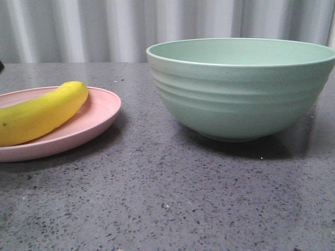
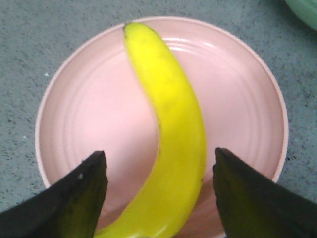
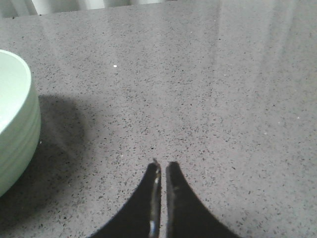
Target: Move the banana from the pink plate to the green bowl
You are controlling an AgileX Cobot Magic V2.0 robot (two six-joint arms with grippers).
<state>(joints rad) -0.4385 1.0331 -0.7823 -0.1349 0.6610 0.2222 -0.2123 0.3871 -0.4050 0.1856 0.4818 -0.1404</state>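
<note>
The yellow banana lies on the pink plate at the left of the front view. The mint-green ridged bowl stands to the right of the plate and looks empty. In the left wrist view my left gripper is open above the plate, its black fingers on either side of the banana and apart from it. In the right wrist view my right gripper is shut and empty over bare table, with the bowl's wall off to one side. Only the tip of my left gripper shows in the front view, at the left edge.
A grey speckled tabletop runs under everything. Pale vertical curtains hang behind the table. A corner of the green bowl shows at the edge of the left wrist view.
</note>
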